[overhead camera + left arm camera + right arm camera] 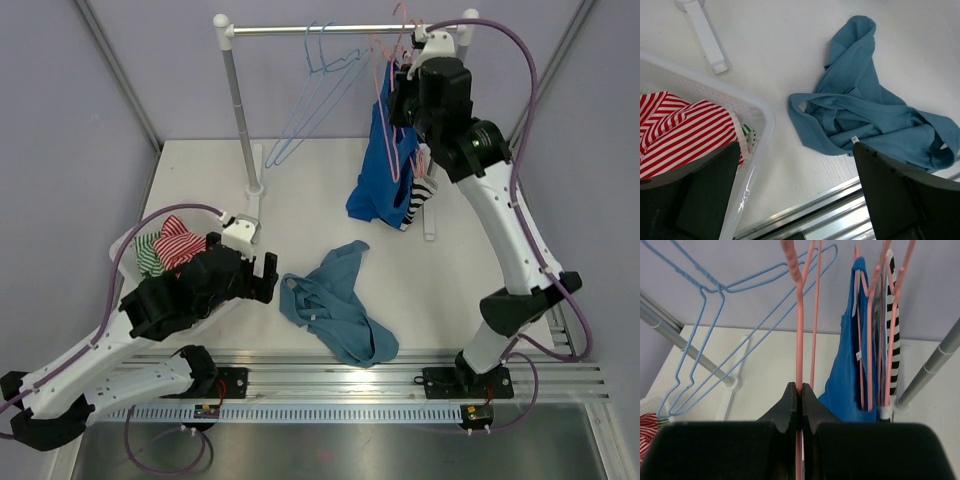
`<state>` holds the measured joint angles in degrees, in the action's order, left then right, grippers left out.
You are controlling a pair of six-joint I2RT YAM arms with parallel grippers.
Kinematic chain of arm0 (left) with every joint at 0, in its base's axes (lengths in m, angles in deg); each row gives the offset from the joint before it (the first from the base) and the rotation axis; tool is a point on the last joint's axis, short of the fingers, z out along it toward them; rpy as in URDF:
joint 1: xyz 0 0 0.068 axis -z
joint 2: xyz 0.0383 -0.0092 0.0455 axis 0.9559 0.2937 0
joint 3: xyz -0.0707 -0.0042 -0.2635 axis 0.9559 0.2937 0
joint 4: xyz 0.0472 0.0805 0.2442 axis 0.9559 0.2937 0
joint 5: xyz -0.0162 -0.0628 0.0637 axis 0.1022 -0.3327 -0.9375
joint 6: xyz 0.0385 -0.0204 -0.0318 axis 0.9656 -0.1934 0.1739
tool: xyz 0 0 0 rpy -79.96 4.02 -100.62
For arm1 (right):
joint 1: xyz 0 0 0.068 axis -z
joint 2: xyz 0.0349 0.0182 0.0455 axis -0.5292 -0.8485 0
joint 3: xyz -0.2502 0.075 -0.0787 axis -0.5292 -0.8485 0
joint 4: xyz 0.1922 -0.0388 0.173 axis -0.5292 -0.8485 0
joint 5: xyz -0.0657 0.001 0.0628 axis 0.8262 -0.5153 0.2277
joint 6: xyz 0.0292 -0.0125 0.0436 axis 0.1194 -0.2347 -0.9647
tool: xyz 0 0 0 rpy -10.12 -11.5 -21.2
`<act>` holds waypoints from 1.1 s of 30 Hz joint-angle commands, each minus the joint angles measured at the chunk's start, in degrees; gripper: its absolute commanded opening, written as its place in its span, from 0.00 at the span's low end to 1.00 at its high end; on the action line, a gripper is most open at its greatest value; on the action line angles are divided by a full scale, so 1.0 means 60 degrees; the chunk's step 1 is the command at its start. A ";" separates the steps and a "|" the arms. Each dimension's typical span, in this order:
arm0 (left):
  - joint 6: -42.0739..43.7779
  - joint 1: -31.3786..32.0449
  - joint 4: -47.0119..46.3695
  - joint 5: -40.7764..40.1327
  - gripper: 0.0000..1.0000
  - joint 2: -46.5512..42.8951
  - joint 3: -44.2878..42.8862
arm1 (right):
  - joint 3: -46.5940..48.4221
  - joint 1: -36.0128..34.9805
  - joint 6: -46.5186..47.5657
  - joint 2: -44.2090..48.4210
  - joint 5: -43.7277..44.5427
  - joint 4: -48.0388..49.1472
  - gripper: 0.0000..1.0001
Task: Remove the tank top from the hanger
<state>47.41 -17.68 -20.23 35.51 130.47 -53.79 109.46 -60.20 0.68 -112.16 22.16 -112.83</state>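
The teal tank top [335, 300] lies crumpled on the white table, free of any hanger. In the left wrist view the tank top [865, 115] sits just ahead of the right-hand finger. My left gripper [268, 275] hovers well above the table beside it, at the basket's corner. This gripper [796, 150] stands wide open with nothing between its fingers. Up at the rail, my right gripper [400, 95] is shut on the wire of a bare pink hanger [383, 75]. The right wrist view shows the gripper [800, 387] pinching that pink hanger [800, 315].
A white basket [135, 245] at the left holds red-striped cloth [178, 243]. On the rack rail [330, 30] hang empty blue hangers [320, 90], a bright blue shirt [380, 170] and a black-and-white striped garment [422, 195]. The rack's foot [705, 35] lies near the basket.
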 commanded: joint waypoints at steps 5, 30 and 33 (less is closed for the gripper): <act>0.0445 -0.0769 -0.0869 -0.0133 0.99 -0.1123 0.0683 | 0.3586 -0.0052 0.0561 -0.2566 0.0290 -0.0922 0.00; 0.0504 -0.2190 -0.1309 0.1405 0.99 -0.0933 0.0522 | 0.3428 -0.0814 0.0897 -0.3374 0.0406 -0.0307 0.00; 0.0343 -0.2191 -0.1280 0.1390 0.99 -0.0890 0.0390 | 0.3325 -0.0814 0.0942 -0.3170 0.0392 -0.0366 0.15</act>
<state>50.09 -30.55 -25.06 41.98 124.74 -49.49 129.99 -65.18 4.89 -135.70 23.78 -115.36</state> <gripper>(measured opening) 0.988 0.069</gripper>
